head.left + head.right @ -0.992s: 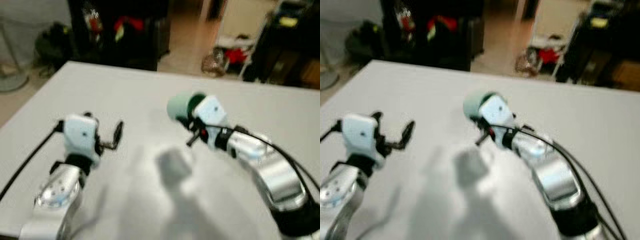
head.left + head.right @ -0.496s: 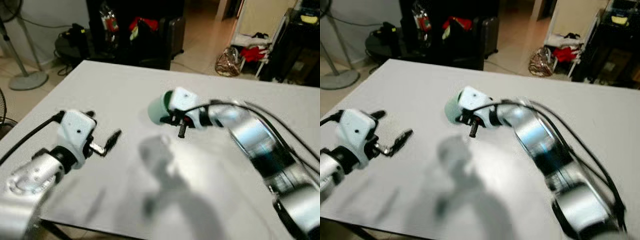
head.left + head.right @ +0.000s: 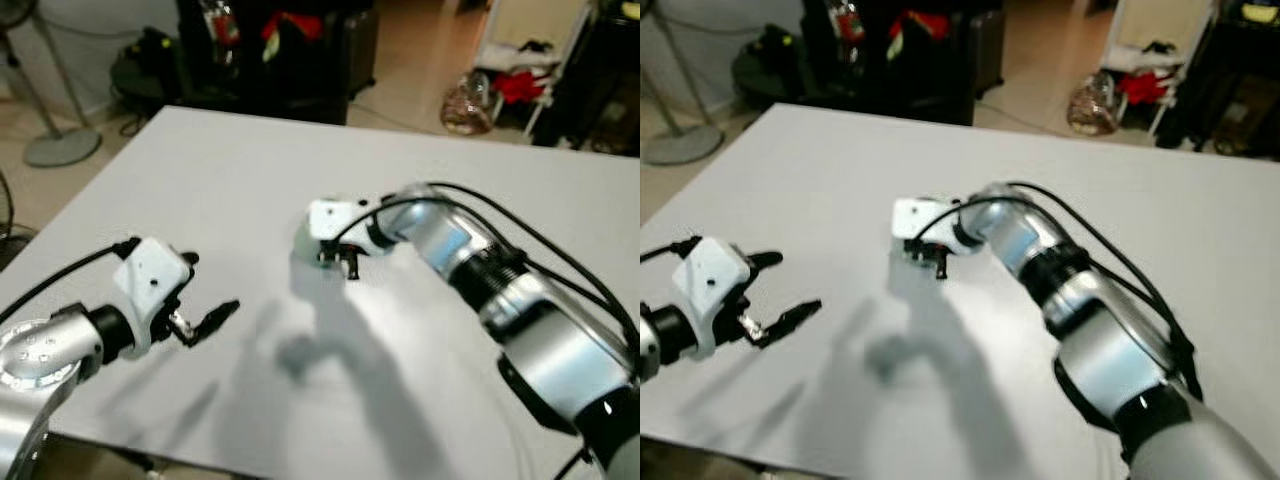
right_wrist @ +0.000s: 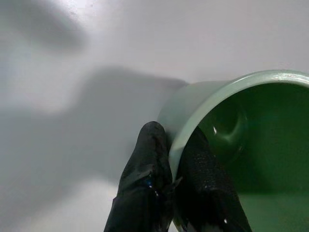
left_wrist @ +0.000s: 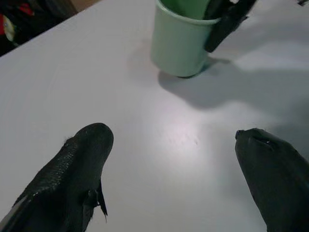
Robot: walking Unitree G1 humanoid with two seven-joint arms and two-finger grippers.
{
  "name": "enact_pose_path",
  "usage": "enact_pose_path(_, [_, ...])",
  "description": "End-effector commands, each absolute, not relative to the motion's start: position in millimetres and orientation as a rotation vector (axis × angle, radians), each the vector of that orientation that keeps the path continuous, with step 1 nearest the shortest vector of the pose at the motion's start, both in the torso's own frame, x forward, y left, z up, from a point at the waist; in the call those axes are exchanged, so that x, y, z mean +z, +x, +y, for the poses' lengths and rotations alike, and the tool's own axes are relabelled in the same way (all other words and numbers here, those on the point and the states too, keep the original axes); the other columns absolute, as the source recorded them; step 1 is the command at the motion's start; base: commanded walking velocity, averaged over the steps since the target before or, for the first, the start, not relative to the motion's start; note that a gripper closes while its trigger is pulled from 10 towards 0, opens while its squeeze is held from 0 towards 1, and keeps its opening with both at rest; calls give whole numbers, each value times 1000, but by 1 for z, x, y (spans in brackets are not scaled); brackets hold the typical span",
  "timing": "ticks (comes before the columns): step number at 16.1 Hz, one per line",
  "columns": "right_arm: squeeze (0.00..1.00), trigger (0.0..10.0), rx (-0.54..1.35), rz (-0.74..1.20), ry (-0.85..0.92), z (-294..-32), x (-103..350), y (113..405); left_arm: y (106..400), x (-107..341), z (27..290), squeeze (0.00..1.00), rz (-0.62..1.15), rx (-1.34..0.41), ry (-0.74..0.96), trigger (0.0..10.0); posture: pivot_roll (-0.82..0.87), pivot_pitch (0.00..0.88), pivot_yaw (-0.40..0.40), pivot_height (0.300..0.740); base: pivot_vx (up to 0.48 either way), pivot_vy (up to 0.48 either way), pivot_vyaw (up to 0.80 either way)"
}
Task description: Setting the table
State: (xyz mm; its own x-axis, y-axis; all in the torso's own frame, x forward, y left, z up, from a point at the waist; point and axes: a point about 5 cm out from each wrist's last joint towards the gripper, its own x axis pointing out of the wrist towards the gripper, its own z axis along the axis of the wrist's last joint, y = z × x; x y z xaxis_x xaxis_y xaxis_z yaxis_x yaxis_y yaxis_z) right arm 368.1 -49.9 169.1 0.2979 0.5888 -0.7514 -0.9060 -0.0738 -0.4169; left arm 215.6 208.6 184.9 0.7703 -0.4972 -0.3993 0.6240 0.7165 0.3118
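Mid-table, hidden: right gripper (image 3: pixel 330 250) covers most of cup (image 5: pixel 182 42).
Count: one cup, upright.
Right gripper: clamped on cup rim.
Left gripper (image 3: pixel 205 320): fingers apart, near table's (image 3: pixel 200 180) front edge.

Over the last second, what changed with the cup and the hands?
The right hand has brought the green cup down from above the white table until it stands upright on it, fingers still pinching the rim, one inside and one outside. The left hand stays open and empty over the table.
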Motion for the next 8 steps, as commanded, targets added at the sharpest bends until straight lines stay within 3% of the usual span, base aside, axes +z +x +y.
enact_pose_path(1, [0,10000,1314,393,-1099,-48,173,369,213,187,210,0,312,-648,457,10000,-6,46,28,740,0,0,0])
enact_pose_path(5, [39,10000,1386,423,-1207,-44,180,370,210,183,214,0,333,-661,454,10000,-1,47,17,740,0,0,0])
enact_pose_path(6, [255,10000,1395,425,-1227,-44,182,371,209,182,216,0,339,-663,454,10000,-2,45,15,740,0,0,0])
enact_pose_path(7, [349,10000,1400,420,-1229,-43,185,372,209,181,217,0,342,-663,454,10000,-2,44,15,740,0,0,0])
enact_pose_path(8, [863,10000,1403,411,-1229,-41,188,372,208,180,218,0,344,-662,454,10000,-2,41,16,740,0,0,0])
